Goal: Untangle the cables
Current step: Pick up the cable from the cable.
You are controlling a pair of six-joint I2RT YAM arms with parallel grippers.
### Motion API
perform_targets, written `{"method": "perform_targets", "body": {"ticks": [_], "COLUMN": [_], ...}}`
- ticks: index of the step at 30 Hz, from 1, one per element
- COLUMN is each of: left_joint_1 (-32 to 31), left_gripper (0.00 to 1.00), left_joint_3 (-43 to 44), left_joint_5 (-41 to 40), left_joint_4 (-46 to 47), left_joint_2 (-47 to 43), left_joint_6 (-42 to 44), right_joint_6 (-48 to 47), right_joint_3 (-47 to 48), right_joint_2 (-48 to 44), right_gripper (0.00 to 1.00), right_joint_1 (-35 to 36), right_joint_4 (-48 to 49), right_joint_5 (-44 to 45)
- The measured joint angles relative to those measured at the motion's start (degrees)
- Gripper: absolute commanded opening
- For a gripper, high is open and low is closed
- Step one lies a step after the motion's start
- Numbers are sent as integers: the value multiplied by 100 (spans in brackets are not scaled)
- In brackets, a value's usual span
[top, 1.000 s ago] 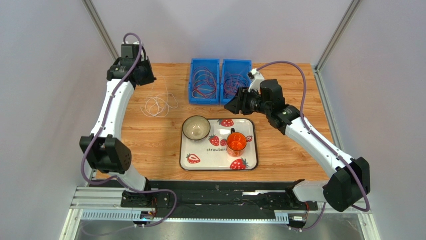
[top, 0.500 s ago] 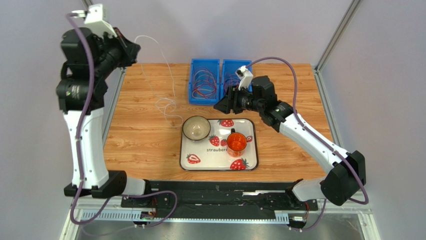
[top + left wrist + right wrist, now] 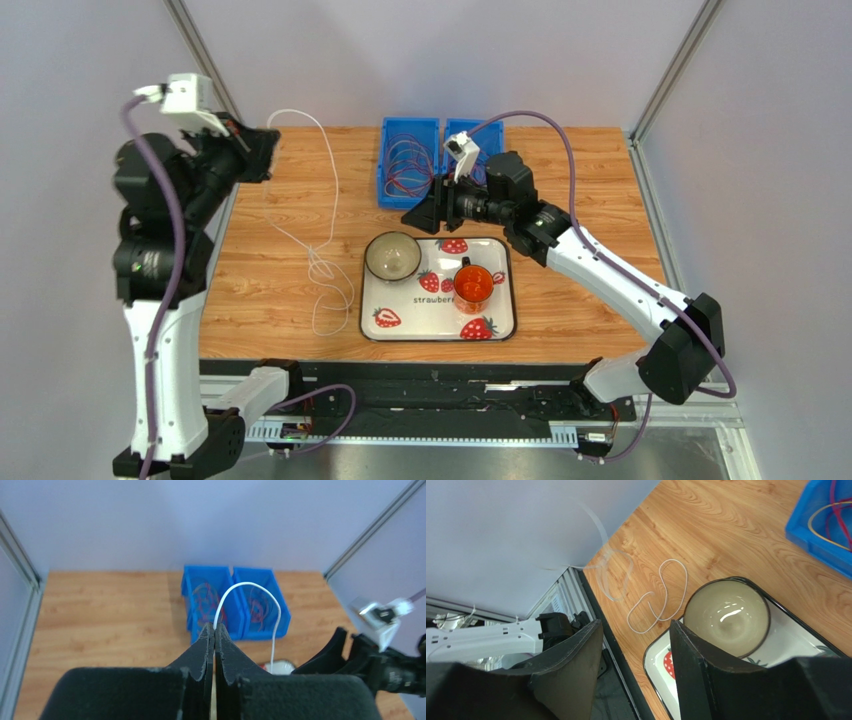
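Between the tips of the left claw, high over the table, the white cable is pinched tight partway along. From the claw it goes up in a bow. Then it hangs down to the wood, where the rest lies in loose loops far below the claw, beside the tray.

The cable looks very thin, light and floppy, so it will likely swing and slip. A firm pinch seems best.

The right claw is half open and holds nothing. Under it is the bowl. Just past it, more cables lie in the 2 blue bins.

Below the left claw there is bare wood for laying the cable out. The table edge is near the loops, and the cup could tip.
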Motion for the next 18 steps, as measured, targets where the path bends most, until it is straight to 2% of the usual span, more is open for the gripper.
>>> {"method": "perform_targets", "body": {"ticks": [4,8,18], "left_joint_1": [0,0,0], "left_gripper": [0,0,0], "left_joint_3": [-1093,-1823,-1895], "left_joint_5": [175,463,804], "left_joint_4": [-7,-42,238], "left_joint_2": [221,385,-17], "left_joint_6": [-103,-214,-199], "right_joint_6": [-68,-125,-348], "right_joint_3": [0,17,813], "right_joint_2": [210,501,1222], "right_gripper": [56,56,56], "right_joint_1": [267,579,730], "right_joint_4": [264,396,289], "right_joint_5": [-164,-227,155]}}
